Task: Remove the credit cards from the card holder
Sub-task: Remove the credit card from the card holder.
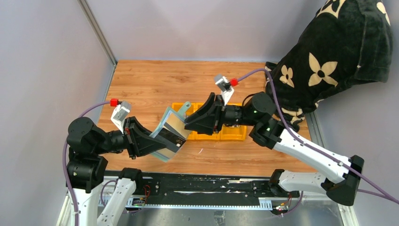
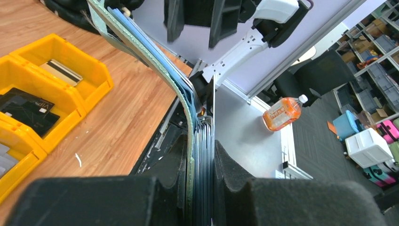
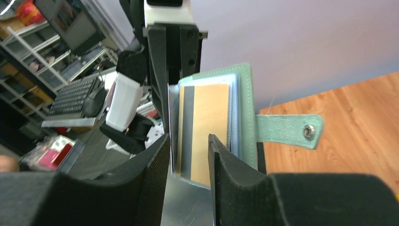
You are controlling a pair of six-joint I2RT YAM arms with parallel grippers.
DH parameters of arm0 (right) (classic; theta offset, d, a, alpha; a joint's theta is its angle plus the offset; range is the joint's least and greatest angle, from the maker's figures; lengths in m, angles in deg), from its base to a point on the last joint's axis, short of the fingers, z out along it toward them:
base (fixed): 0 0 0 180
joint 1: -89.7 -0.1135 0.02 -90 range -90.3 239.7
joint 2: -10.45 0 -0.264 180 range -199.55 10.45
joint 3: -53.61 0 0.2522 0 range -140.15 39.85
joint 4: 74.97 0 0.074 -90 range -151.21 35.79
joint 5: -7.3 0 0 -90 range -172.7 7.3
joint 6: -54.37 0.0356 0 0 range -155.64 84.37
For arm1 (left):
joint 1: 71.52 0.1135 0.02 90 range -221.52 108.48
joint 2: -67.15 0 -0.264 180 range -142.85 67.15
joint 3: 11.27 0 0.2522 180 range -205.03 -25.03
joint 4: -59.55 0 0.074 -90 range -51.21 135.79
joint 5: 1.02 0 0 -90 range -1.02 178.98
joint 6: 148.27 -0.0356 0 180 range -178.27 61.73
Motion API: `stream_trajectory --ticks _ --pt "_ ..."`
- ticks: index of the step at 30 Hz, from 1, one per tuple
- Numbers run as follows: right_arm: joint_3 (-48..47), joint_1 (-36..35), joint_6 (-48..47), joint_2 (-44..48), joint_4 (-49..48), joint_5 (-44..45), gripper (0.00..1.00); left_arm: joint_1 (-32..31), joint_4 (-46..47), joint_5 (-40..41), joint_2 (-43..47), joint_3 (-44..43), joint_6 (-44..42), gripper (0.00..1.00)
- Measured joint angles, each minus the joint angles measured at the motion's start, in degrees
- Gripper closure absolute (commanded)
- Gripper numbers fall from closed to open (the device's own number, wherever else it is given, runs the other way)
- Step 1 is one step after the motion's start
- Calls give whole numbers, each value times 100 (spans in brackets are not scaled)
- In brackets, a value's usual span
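Slippage is the risk: the card holder [image 1: 170, 132] is pinched in the left claw [image 1: 150, 141] above the bench [image 1: 150, 84] (near its middle), while the right claw [image 3: 188, 141] stands half open and empty before a tan card [image 3: 207, 127]; a skewed pull could drag the holder loose.

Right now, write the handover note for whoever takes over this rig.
Left gripper: jaws shut on the card holder, held open above the table.
Right gripper: jaws open, lined up on the tan card with a dark stripe in the holder's front sleeve; not gripped.
Done: some cards lie in the yellow bin, among them a striped card and black cards.
Left: pull out the tan card, then check the sleeves behind it; their contents are hidden.
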Motion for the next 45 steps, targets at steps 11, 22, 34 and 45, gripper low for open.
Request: stream_trajectory --ticks 11,22,34,45 --pt "-431 -586 -358 -544 339 -367 62 0 -4 31 0 0 -4 97" --pt "-898 -852 -828 -929 876 -376 100 -2 -46 24 0 -31 -26 91" --pt "-649 -872 -713 -590 645 269 100 0 68 -85 0 -107 26 75" --pt "-509 -627 -627 -210 560 592 100 0 118 -168 0 -190 68 98"
